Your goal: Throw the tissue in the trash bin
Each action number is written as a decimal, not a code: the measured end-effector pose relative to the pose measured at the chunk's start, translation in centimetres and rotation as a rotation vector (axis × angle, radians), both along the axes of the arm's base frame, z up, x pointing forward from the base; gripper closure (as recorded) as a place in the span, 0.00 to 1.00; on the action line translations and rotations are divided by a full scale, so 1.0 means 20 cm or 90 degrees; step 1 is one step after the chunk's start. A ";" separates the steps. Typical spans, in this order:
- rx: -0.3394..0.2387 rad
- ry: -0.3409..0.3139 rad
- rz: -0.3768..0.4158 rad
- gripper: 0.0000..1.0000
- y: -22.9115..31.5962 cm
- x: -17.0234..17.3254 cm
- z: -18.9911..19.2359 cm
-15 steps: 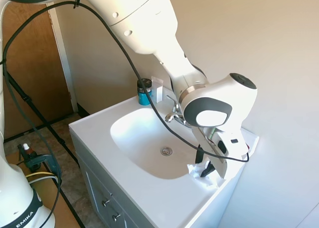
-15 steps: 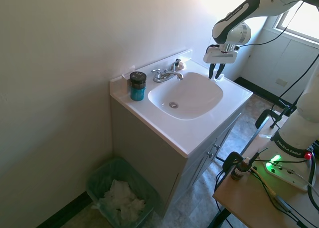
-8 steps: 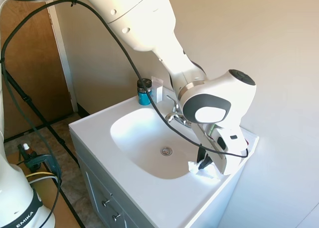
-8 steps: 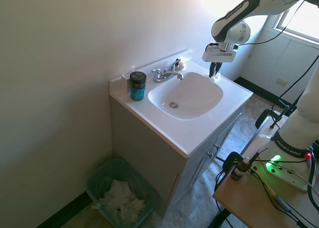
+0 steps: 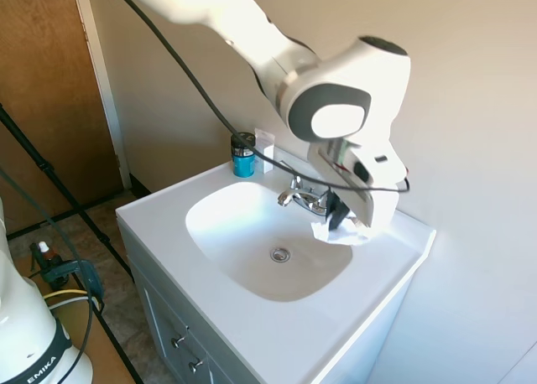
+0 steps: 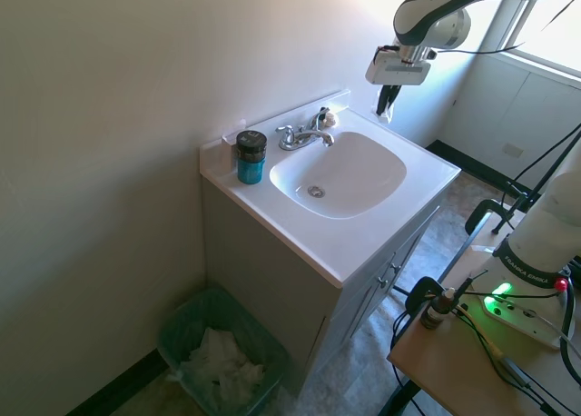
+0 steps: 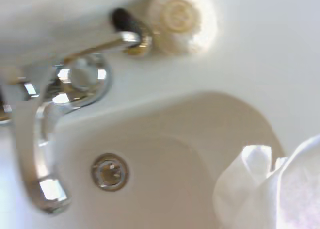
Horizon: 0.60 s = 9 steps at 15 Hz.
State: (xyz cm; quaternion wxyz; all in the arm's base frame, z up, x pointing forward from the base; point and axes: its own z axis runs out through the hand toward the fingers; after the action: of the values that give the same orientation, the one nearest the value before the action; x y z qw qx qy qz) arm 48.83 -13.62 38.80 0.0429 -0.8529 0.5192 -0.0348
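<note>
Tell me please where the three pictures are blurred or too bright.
First exterior view: the upper arm is smeared by motion, while the sink stays sharp. Second exterior view: strong window glare washes out the wall behind the pincer holding the tissue. Wrist view: soft focus overall; the faucet is blurred and the tissue overexposed.

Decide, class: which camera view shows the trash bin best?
The second exterior view. Only there does the trash bin appear, on the floor beside the sink cabinet, lined with a bag and already holding white paper. The first exterior view and the wrist view do not show it at all.
</note>
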 end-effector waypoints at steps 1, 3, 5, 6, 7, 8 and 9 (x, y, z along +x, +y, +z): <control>-0.010 -0.008 0.017 1.00 0.16 -0.01 0.08; -0.029 -0.016 0.049 1.00 0.48 -0.02 0.20; -0.041 -0.025 0.089 1.00 0.84 -0.04 0.25; -0.048 -0.029 0.107 1.00 1.01 -0.05 0.26; -0.057 -0.035 0.126 1.00 1.18 -0.07 0.27; -0.066 -0.041 0.146 1.00 1.36 -0.10 0.28; -0.075 -0.048 0.164 1.00 1.52 -0.12 0.29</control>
State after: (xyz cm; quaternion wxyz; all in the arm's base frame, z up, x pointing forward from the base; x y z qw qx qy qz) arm 46.46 16.77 44.53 0.0165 -0.9115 0.4008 -0.0913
